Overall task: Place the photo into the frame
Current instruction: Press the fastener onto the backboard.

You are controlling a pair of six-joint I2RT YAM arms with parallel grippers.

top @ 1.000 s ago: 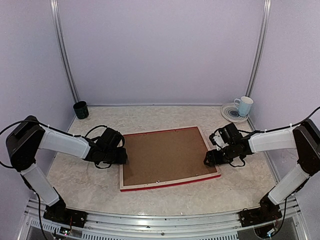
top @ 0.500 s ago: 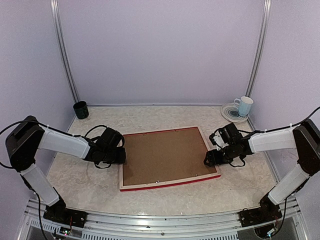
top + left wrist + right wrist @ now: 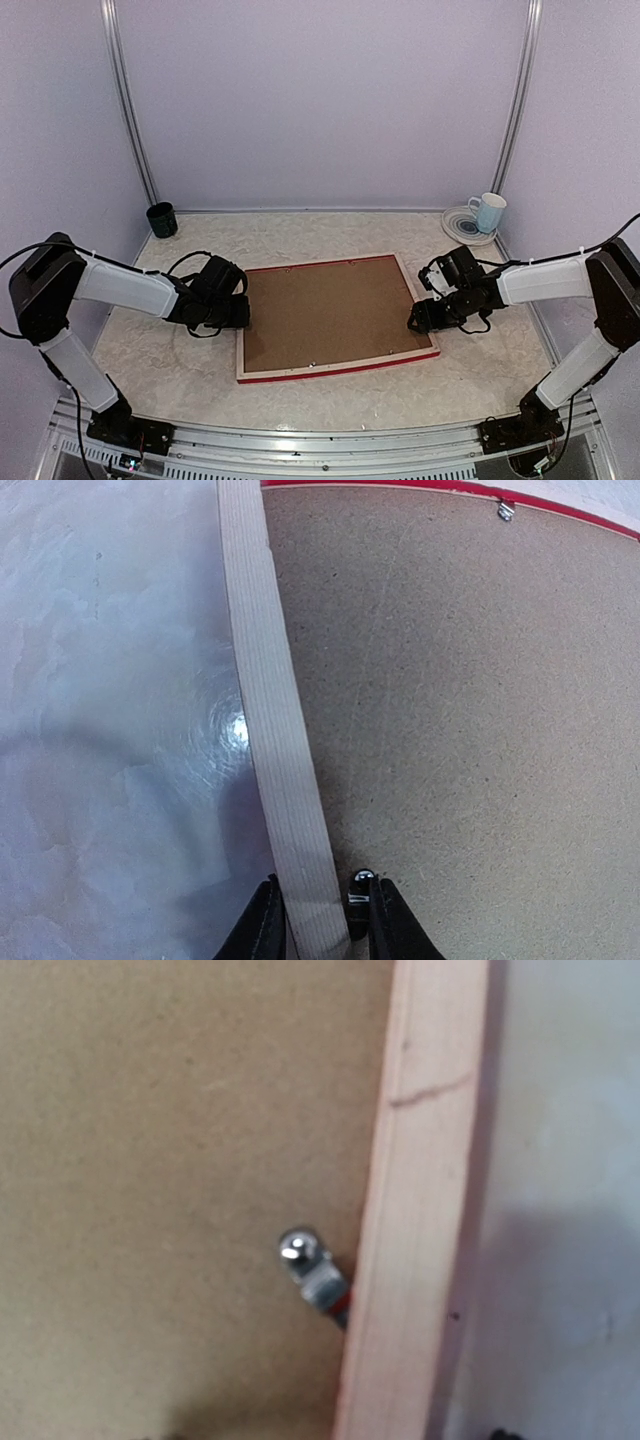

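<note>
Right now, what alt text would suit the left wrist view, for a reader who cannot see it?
The left hand grips the pale wood side rail of the frame, one black finger on each side. Brown backing board fills the right, marbled table the left.

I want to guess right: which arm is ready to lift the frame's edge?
Probably left. The left gripper is clamped on the pale side rail of the frame; the right gripper is open by the other edge.
</note>
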